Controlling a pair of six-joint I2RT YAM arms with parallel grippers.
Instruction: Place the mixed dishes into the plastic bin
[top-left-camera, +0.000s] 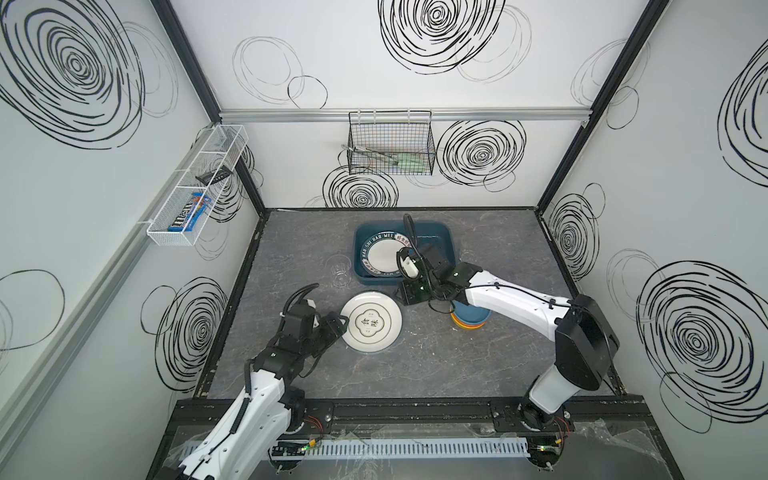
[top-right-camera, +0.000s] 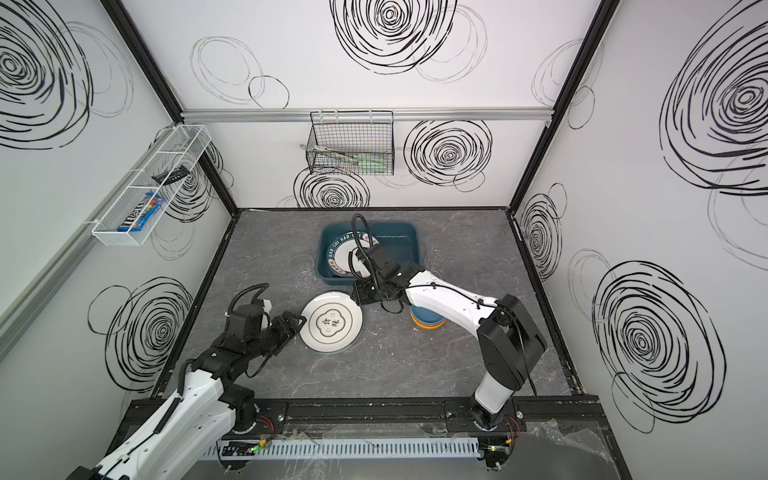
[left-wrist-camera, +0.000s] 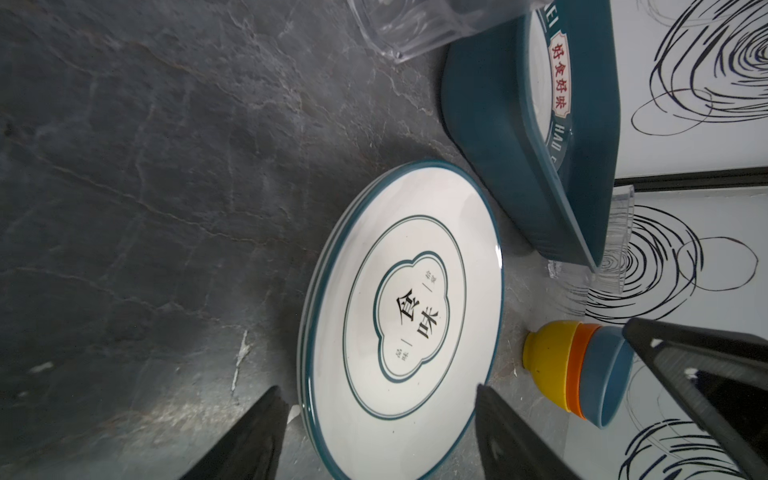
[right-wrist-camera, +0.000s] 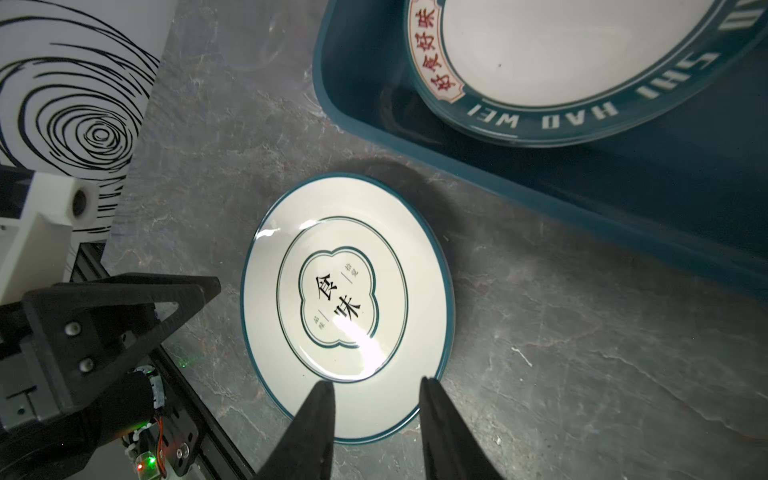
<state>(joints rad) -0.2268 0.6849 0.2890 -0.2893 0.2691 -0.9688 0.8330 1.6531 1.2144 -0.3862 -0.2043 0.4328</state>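
The mixed dishes are mostly still out on the table (top-left-camera: 415, 374), so the task looks to be at an early stage. Only one dark-rimmed plate (top-left-camera: 384, 255), lettered around its edge, is inside the plastic bin (top-left-camera: 432, 226), where it leans tilted against the wall. Left to move are the white plate (top-left-camera: 371, 321), lying flat just in front of the bin, the stack of bowls (top-left-camera: 467, 320) to its right under the right arm, and a clear cup (top-left-camera: 341, 271) just left of the bin. The left hand (top-left-camera: 338, 326) sits low beside the white plate's left rim, jaws spread wide and holding nothing. The right hand (right-wrist-camera: 376, 382) hovers over the plate's opposite edge, jaws partly apart and empty. Both plates are round, shallow and glossy, and the white one throws back a bright glare. It has a thin teal rim and a clover-shaped frame around two black characters. The bin is smooth teal plastic with low walls and rounded corners. The bowls nest yellow, orange and blue, with a duller finish. The cup is transparent and hard to make out against the grey, veined, stone-look table.
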